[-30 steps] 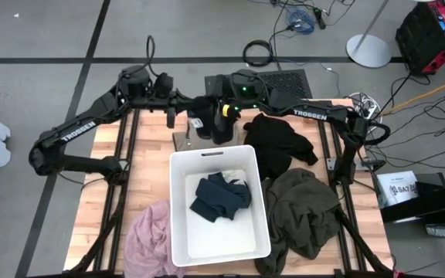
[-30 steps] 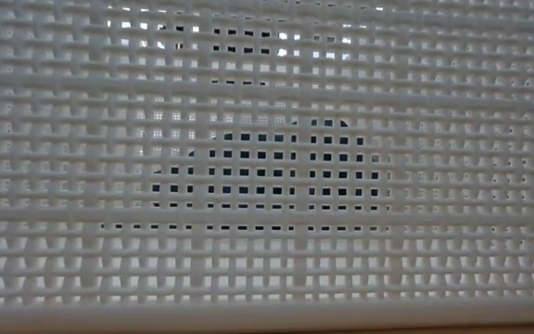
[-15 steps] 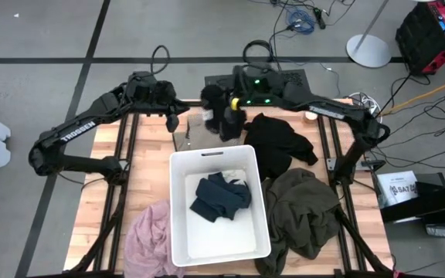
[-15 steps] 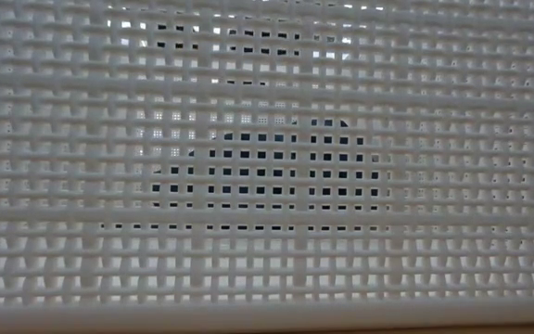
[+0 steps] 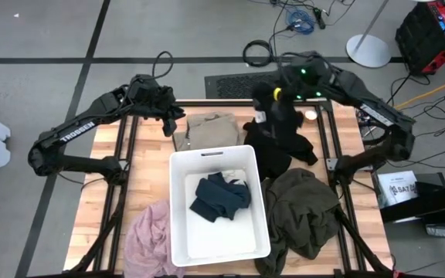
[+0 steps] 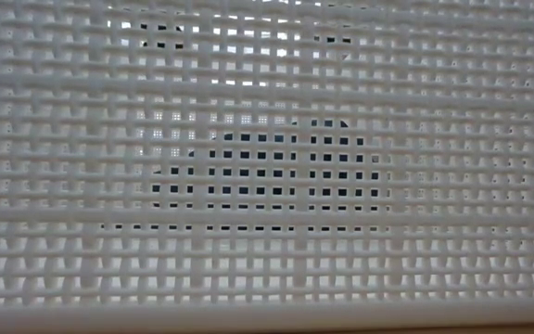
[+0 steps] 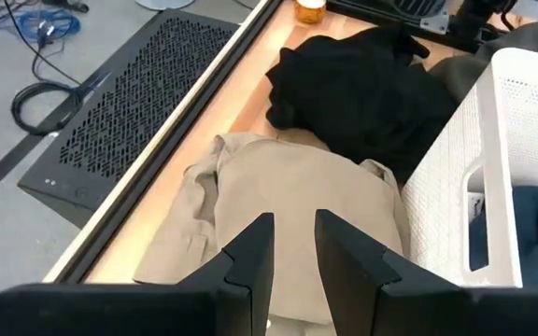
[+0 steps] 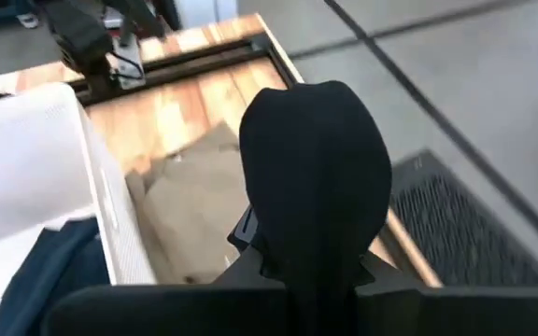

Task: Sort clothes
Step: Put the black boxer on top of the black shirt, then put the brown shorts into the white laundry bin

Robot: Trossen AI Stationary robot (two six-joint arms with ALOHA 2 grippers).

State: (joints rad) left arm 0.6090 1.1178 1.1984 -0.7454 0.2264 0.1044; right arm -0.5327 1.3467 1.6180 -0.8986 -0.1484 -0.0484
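Note:
A tan garment [image 5: 211,127] lies spread on the table behind the white bin [image 5: 174,208], which holds a navy garment [image 5: 219,197]. My left gripper [image 7: 292,247] hovers open above the tan garment [image 7: 278,187], nothing between its fingers. A black garment [image 5: 284,150] lies heaped right of the bin. My right gripper [image 5: 267,104] is raised above its far left corner, shut on a piece of black cloth [image 8: 311,159]. A pink garment [image 5: 149,239] lies near left and an olive one [image 5: 304,212] near right. My right gripper carries black cloth that lies draped over its fingers and stands up past their tips [image 8: 311,121] as a rounded hump. The cloth hides the fingers, so the place of the pinch does not show. Whether this cloth belongs to the heap below, I cannot tell.
The bin's mesh wall [image 6: 267,186] fills the whole low view. A small orange round thing [image 5: 310,116] sits at the table's far right. Black frame rails [image 5: 126,154] run along the table's left and right sides. Bare wood shows left of the tan garment.
My right gripper has left the spot beside my left gripper over the tan garment and gone toward the table's right edge and upward, the black cloth going with it. The tan garment, hidden under both arms before, now lies uncovered.

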